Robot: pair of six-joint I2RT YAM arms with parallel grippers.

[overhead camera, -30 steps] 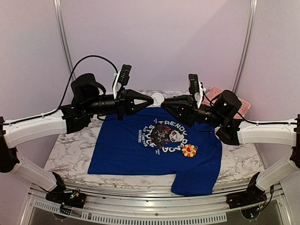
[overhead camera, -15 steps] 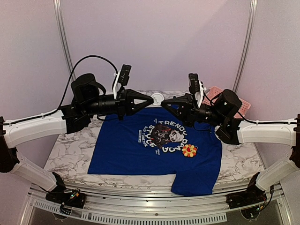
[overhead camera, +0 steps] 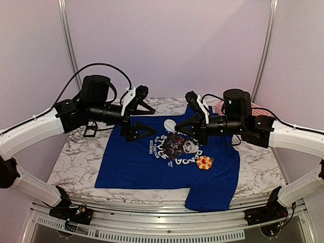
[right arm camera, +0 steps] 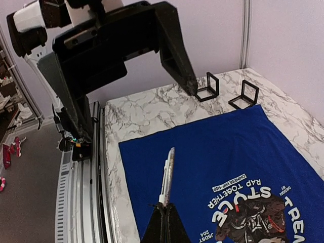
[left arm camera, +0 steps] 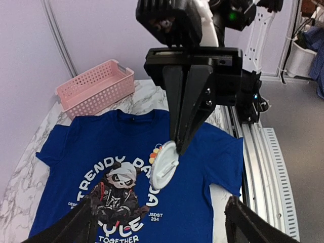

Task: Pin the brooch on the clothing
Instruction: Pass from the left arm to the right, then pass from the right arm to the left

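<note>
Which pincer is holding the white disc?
The right pincer, shut on the white disc; the left pincer is wide open and empty.

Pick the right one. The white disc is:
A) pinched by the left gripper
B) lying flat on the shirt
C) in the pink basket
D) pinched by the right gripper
D: in the left wrist view the right gripper has its fingers closed on the edge of the white disc, holding it above the shirt, while the left gripper is open with nothing in it.
</note>
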